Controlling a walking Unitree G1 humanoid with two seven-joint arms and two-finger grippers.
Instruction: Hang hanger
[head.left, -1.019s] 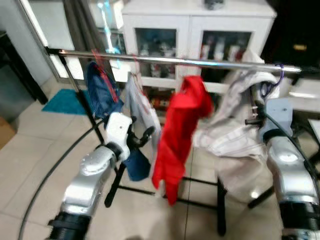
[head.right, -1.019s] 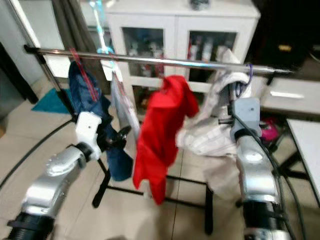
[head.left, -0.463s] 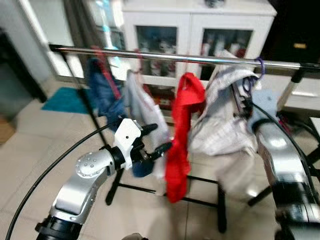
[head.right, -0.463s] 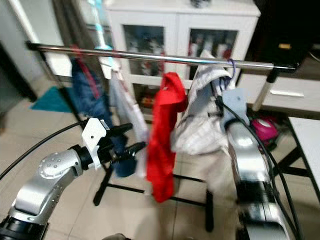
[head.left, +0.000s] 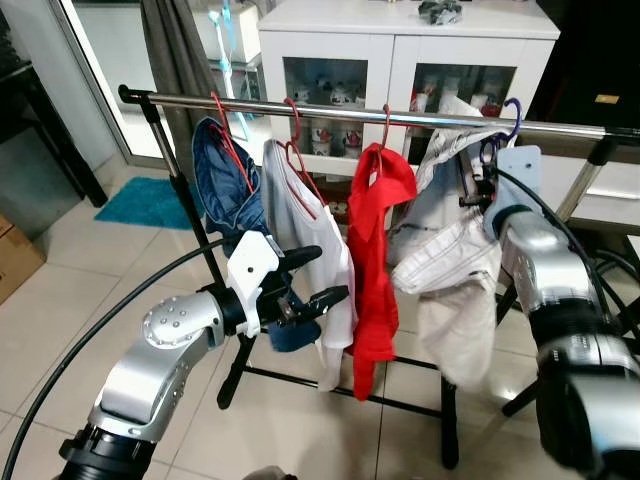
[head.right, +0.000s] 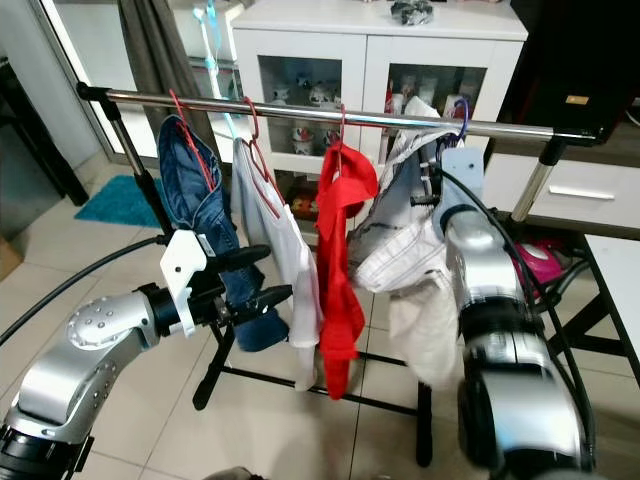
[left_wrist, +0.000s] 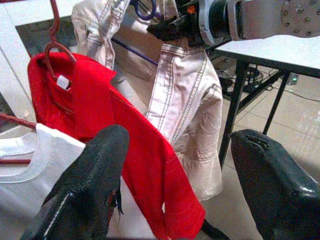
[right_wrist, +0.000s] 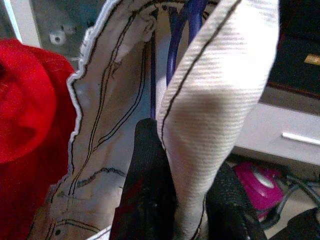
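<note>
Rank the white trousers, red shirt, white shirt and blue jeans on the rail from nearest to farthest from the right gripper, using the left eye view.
1. White trousers, clamped in the right gripper.
2. Red shirt, next toward the robot's left.
3. White shirt, mid rail.
4. Blue jeans, far left end.

light: bright, even indoor | glare: rail highlights | focus: head views sharp, wrist views slightly soft
</note>
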